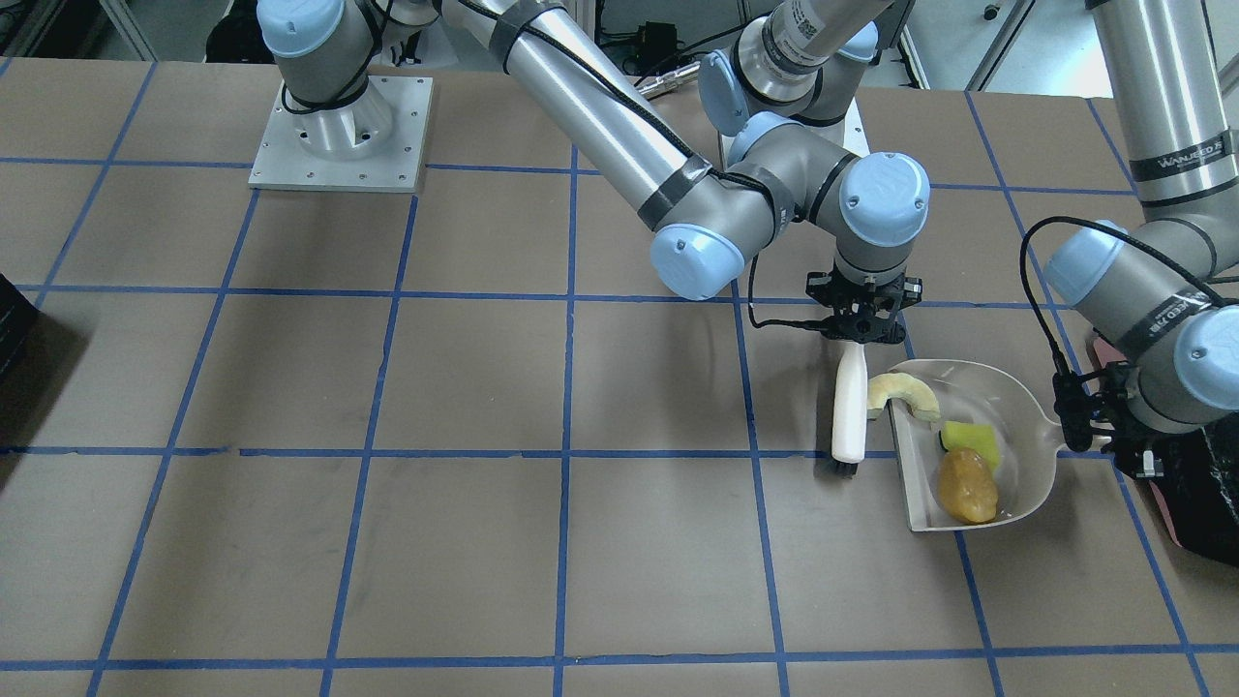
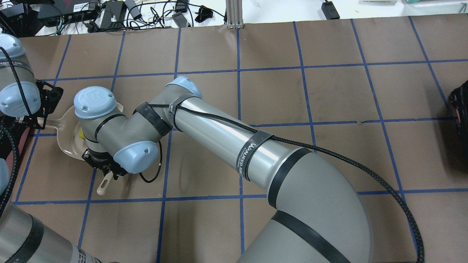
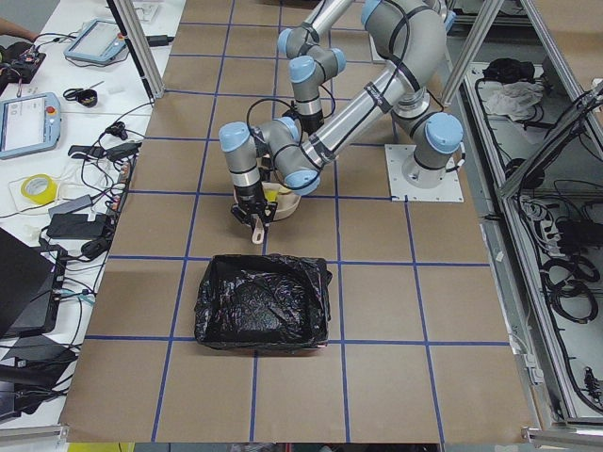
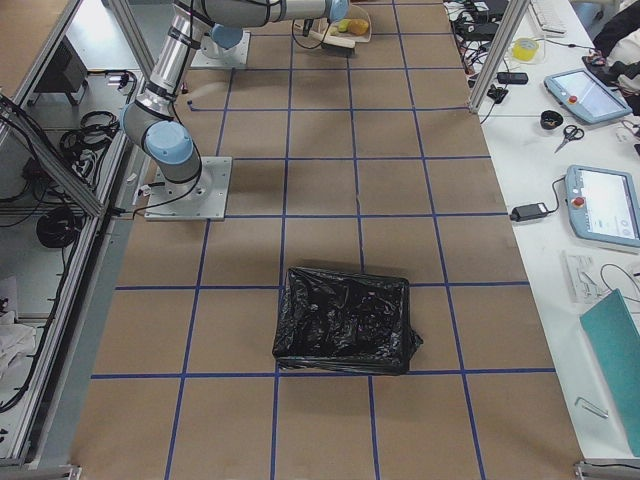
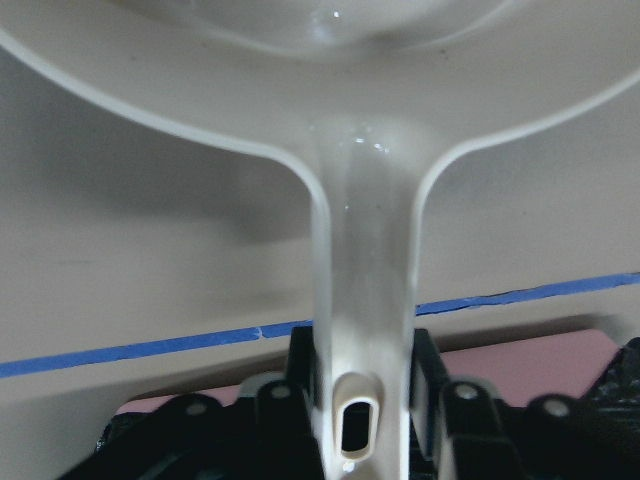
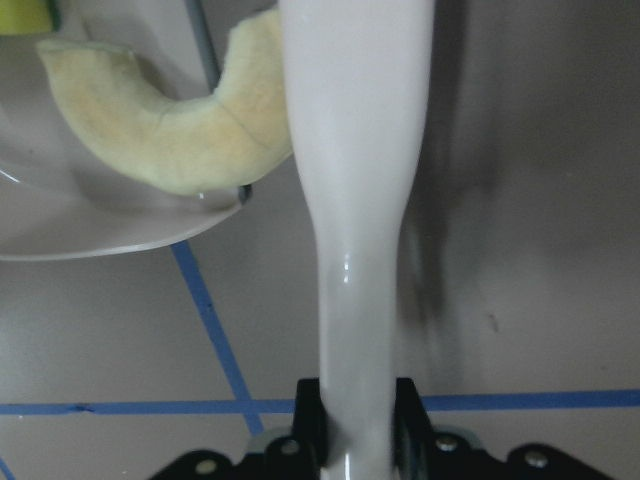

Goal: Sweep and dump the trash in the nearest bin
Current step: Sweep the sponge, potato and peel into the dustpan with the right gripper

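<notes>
Peel (image 6: 170,140) against brush handle (image 6: 355,200), ahead of right fingers (image 6: 308,420).

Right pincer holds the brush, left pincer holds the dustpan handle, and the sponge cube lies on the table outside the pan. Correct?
No. The front-facing view shows the sponge cube inside the dustpan. The right pincer does hold the brush, the left pincer the handle.

We saw a brown table (image 1: 290,542) crossed by blue tape lines (image 1: 564,387) beneath the right pincer (image 1: 858,339). Well past it, a white bench (image 3: 47,71) carried cables (image 3: 94,202), a tape roll (image 3: 38,185) and two touch screens (image 3: 26,118).
</notes>
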`<action>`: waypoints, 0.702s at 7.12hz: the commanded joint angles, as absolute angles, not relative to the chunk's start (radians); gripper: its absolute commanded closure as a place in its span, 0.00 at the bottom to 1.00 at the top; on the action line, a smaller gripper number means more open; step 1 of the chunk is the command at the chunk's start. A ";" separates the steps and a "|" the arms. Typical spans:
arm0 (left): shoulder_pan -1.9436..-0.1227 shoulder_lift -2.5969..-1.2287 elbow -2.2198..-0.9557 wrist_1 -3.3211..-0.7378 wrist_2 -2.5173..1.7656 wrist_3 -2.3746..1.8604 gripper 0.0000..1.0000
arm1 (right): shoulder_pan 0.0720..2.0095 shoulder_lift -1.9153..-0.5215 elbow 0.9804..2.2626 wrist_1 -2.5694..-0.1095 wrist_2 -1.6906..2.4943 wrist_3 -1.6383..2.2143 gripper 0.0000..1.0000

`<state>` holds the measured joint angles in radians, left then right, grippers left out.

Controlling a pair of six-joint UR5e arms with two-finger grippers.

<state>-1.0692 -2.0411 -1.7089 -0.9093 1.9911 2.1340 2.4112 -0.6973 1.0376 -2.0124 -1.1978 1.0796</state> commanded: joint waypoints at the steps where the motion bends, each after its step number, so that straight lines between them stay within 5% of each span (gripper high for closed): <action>1: -1.069 -2.043 -1.709 -0.908 1.991 2.134 1.00 | 2.451 -0.625 0.935 -2.020 -1.195 1.103 1.00; 5: -1.069 -2.043 -1.709 -0.905 1.991 2.132 1.00 | 2.453 -0.588 0.855 -2.109 -1.105 1.123 1.00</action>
<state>-1.0692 -2.0431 -1.7089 -0.9064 1.9911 2.1328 2.4522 -0.6048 0.8725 -2.0717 -1.1316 1.1201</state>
